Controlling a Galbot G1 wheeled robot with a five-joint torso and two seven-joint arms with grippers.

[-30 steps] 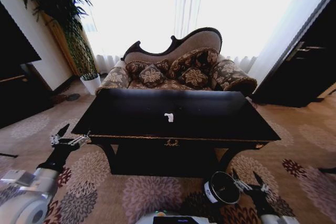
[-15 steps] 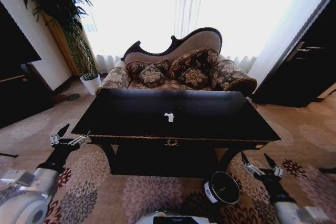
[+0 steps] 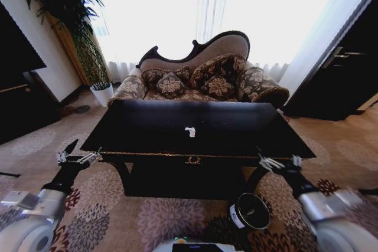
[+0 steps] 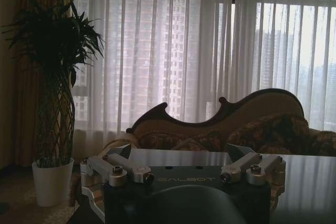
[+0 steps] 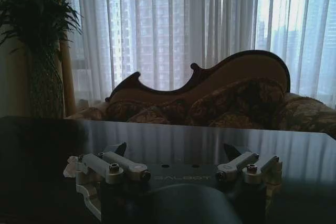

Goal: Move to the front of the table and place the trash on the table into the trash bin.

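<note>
Carpet holds the trash bin [image 3: 250, 211], beside the spread, unladen right claw [image 3: 277, 162].

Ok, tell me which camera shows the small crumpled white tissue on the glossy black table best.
Head view: the crumpled white tissue lies unobstructed, mid-table, seen from above. The right wrist view catches a pale scrap of it behind the right gripper's finger. The left wrist view shows bare tabletop.

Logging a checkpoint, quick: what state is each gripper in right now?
Left gripper: open, empty, beside the table's left front corner.
Right gripper: open, empty, at its right front edge.
</note>
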